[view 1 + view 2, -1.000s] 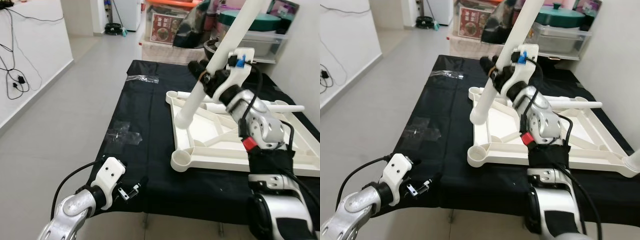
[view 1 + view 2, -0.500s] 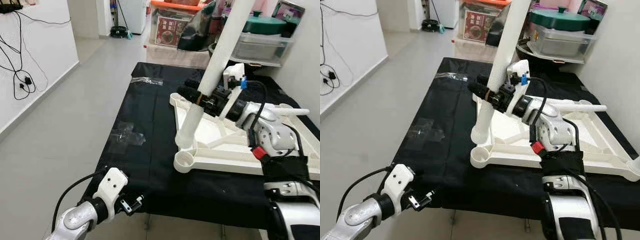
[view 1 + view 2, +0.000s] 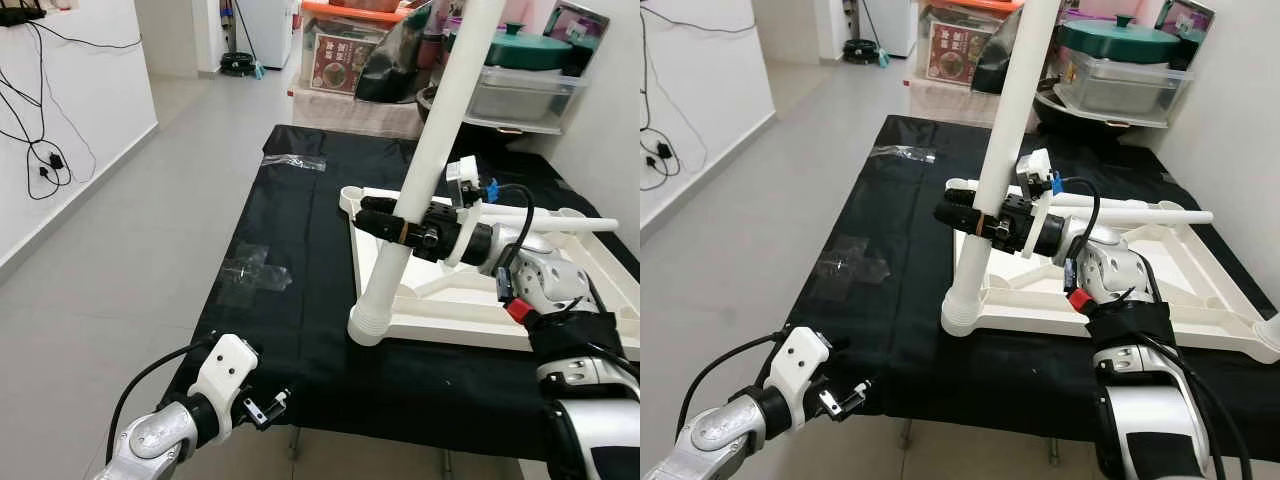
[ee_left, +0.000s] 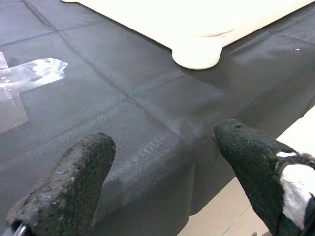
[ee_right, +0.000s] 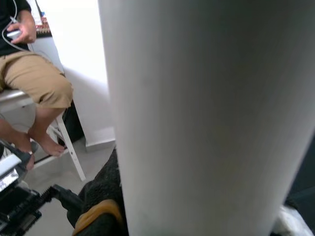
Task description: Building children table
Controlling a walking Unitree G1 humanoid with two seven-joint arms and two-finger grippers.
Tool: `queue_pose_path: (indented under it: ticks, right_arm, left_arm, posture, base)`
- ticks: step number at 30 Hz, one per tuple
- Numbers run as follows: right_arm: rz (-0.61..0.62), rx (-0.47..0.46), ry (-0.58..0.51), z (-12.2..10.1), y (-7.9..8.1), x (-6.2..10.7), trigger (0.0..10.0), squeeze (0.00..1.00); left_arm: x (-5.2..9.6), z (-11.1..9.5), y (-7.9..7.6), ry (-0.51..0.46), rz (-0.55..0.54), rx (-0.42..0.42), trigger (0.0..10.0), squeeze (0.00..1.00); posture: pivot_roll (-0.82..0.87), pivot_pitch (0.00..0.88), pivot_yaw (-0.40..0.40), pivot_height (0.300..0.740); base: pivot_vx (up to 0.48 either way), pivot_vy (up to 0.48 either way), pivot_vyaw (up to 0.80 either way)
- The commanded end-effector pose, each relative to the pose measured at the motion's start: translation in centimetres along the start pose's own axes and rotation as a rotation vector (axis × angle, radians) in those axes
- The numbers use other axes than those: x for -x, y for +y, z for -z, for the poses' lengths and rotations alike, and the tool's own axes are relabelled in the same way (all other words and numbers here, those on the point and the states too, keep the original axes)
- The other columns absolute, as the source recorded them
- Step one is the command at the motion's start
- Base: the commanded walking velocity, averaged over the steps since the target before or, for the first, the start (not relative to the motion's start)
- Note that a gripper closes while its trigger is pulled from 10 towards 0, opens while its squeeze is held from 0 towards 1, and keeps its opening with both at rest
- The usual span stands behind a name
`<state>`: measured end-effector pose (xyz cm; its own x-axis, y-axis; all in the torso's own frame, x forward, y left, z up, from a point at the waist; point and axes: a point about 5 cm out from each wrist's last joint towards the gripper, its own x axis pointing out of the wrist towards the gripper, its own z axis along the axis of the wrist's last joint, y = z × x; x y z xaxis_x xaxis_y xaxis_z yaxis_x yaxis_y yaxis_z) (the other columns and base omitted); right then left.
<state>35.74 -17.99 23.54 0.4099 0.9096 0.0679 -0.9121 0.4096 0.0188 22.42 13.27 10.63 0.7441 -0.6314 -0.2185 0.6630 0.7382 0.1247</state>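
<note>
At the near edge of the black-draped bench (image 3: 300,300), the left pincer (image 3: 262,408) is held idle, fingers (image 4: 81,182) spread apart. Further in, a white table leg (image 3: 420,170) is clamped by the right pincer (image 3: 385,225), its foot seated in the upturned tabletop's (image 3: 450,300) near corner socket.

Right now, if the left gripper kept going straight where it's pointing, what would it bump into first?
Probably the black cloth on the table; beyond that, the white table corner. The left gripper has open jaws.
</note>
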Motion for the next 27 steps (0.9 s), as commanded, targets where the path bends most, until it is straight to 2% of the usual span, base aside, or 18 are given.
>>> queue_pose_path:
  ticks: [1, 27]
  right_arm:
    - [-0.024, 0.035, 0.005, -0.4, 0.0, -0.4, 10.0, 0.0]
    - [-0.058, 0.054, 0.101, 2.0, -0.2, -1.0, 10.0, 0.0]
  left_arm:
    - [-0.1, 0.0, -0.4, 0.006, 0.013, -0.001, 10.0, 0.0]
    - [-0.2, -0.1, -0.7, 0.001, 0.009, 0.007, 10.0, 0.0]
  posture:
    - [0.09, 0.0, -0.118, 0.74]
    - [0.1, 0.0, -0.132, 0.74]
  base:
    - [0.0, 0.0, 0.0]
    - [0.0, 0.0, 0.0]
